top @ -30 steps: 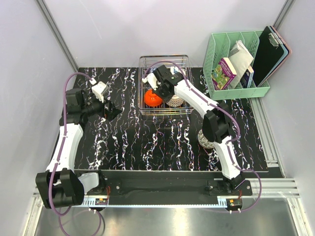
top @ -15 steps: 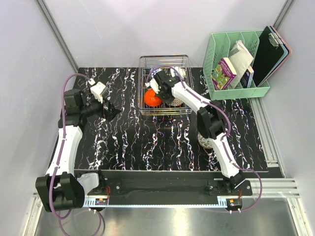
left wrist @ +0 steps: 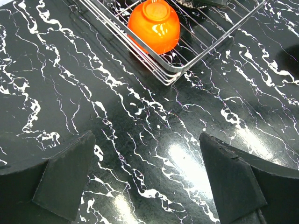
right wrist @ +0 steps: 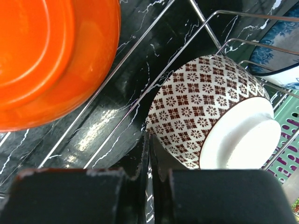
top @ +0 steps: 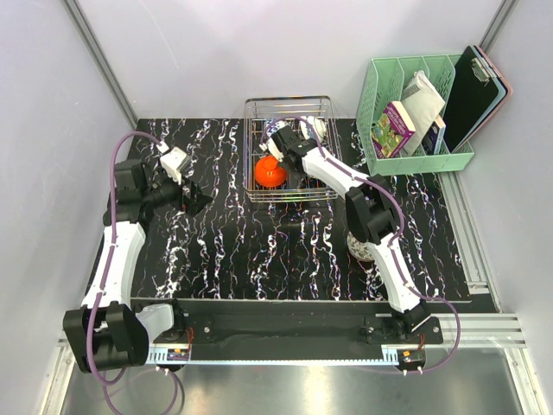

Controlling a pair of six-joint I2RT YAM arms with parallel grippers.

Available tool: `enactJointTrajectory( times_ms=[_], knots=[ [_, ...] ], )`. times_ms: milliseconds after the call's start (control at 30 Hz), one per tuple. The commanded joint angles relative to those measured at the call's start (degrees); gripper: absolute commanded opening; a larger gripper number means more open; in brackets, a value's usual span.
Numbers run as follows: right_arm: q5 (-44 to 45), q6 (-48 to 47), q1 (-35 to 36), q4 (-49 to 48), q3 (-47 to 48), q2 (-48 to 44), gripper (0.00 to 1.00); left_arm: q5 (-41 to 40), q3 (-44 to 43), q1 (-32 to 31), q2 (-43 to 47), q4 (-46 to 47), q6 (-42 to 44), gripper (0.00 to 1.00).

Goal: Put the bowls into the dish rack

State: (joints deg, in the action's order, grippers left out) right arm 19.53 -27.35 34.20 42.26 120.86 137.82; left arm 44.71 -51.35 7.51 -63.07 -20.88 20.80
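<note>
The dish rack (top: 289,106) is a silvery wire basket at the back of the table. Inside it, a glossy orange-red bowl (top: 270,173) (right wrist: 46,56) (left wrist: 154,25) lies upside down, next to a bowl with a brown net pattern (right wrist: 210,107) tipped on its side. A blue-and-white bowl (right wrist: 280,51) sits behind that one. My right gripper (top: 292,173) (right wrist: 149,140) is down in the rack between the orange and net-patterned bowls, shut and empty, its tip against the patterned bowl's side. Another patterned bowl (top: 361,246) stands on the table, partly under my right arm. My left gripper (top: 194,199) (left wrist: 147,158) hangs open over the table left of the rack.
A mint-green slotted organiser (top: 419,112) with books and a dark clipboard (top: 475,86) stands at the back right. The rack's near corner (left wrist: 173,74) lies ahead of my left gripper. Grey walls close in the left and back sides.
My right gripper's jaws have closed and it has sunk lower into the rack, now covering the net-patterned bowl in the top view. The left arm has barely moved.
</note>
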Motion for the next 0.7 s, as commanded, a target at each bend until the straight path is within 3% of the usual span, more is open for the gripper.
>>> enactJointTrajectory(
  times_ms=[0, 433, 667],
  knots=[
    [3.06, -0.51, -0.62, -3.15, -0.44, -3.69, 0.06, 1.61, 0.38, 0.49, 1.28, 1.99, 0.91, 0.99],
    [-21.44, 3.79, -0.10, 8.98, 5.17, -5.20, 0.03, 2.31, -0.59, 0.67, 0.58, 1.99, 0.03, 0.99],
    [-23.57, 4.33, 1.48, 9.59, 15.08, 0.95, 0.03, 1.61, -0.85, 0.67, 0.66, 1.90, -0.14, 0.99]
  ],
)
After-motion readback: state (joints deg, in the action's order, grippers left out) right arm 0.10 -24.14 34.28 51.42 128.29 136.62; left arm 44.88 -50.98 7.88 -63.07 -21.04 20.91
